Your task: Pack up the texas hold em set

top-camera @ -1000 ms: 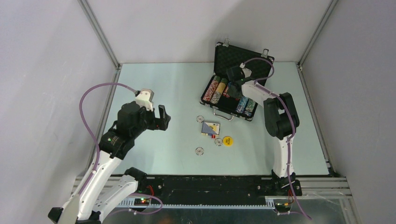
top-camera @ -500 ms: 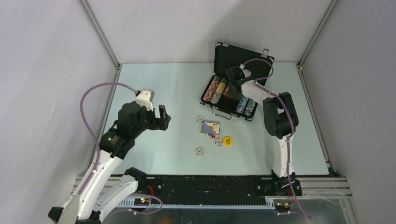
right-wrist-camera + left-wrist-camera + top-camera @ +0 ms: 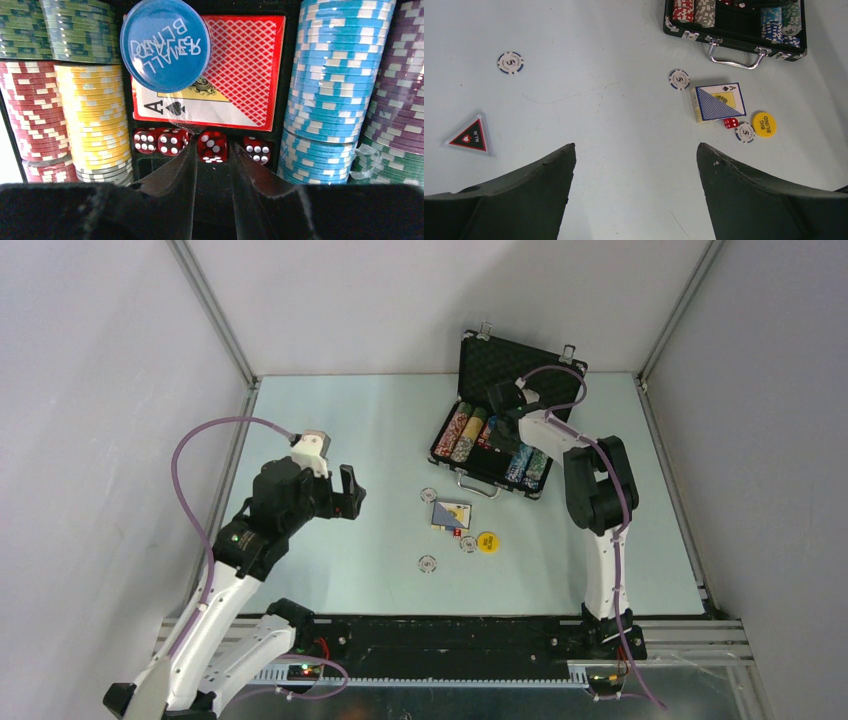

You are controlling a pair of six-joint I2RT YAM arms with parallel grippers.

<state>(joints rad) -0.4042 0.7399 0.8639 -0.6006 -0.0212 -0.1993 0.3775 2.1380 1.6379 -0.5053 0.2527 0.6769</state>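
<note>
The black briefcase (image 3: pixel 520 375) lies open at the back right, with rows of chips (image 3: pixel 95 115) inside it. My right gripper (image 3: pixel 213 145) reaches into its middle compartment. Its jaws stand narrowly open around a red die (image 3: pixel 212 147), with a thin gap on each side. Three more dice (image 3: pixel 159 141) lie in the same slot. Behind them a blue disc (image 3: pixel 165 45) rests on a red card deck (image 3: pixel 230 75). My left gripper (image 3: pixel 634 147) hovers wide open and empty over bare table. A blue card deck (image 3: pixel 719 102), a red die (image 3: pixel 731 122), a yellow disc (image 3: pixel 764 124), four chips (image 3: pixel 679 79) and a dark triangular piece (image 3: pixel 470 136) lie loose.
Most loose pieces sit in front of the case handle (image 3: pixel 734 55), between the two arms, but the triangular piece and one chip lie far to the left, by the left arm. Another chip (image 3: pixel 428 564) lies nearer the front edge. Grey walls with metal rails (image 3: pixel 215 315) close in the table on three sides.
The right wrist has shifted slightly over the case. The left arm and the loose pieces have not moved.
</note>
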